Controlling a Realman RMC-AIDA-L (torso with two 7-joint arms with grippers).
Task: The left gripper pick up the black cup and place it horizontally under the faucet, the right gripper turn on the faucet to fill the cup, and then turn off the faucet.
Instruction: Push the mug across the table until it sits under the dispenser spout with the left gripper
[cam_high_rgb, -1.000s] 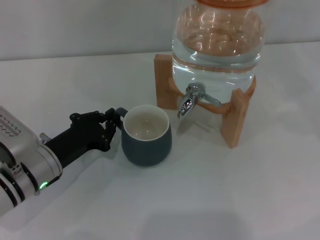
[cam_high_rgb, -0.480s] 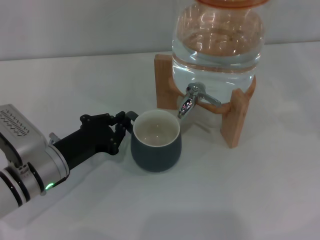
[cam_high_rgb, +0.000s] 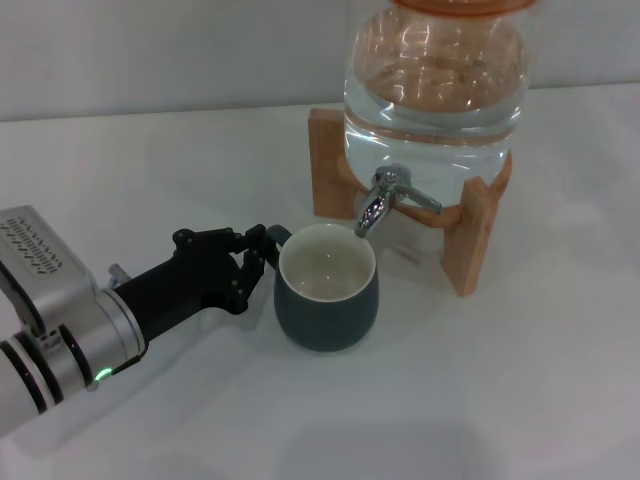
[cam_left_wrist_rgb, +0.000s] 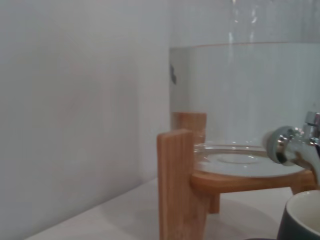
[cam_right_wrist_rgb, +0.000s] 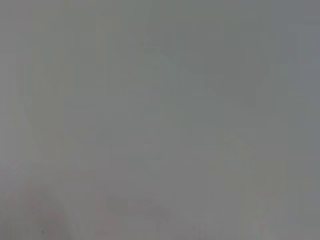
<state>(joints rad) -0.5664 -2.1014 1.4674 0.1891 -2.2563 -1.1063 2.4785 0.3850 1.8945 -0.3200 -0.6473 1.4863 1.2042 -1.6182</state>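
The black cup (cam_high_rgb: 327, 290) stands upright on the white table, its cream inside showing, with its rim just below and in front of the chrome faucet (cam_high_rgb: 382, 202). My left gripper (cam_high_rgb: 264, 248) reaches in from the left and is shut on the cup's small loop handle. The faucet sticks out of the clear water jar (cam_high_rgb: 436, 75) on its wooden stand (cam_high_rgb: 470, 240). In the left wrist view the faucet (cam_left_wrist_rgb: 292, 146) and the cup's rim (cam_left_wrist_rgb: 302, 220) show at the edge. My right gripper is not in view; its wrist view shows only plain grey.
The wooden stand's legs (cam_high_rgb: 328, 165) stand right behind and to the right of the cup. White table (cam_high_rgb: 520, 390) lies open in front and to the right. A pale wall runs behind the jar.
My left gripper has slid the cup to the right and a little toward me, from left of the faucet to just under its spout.
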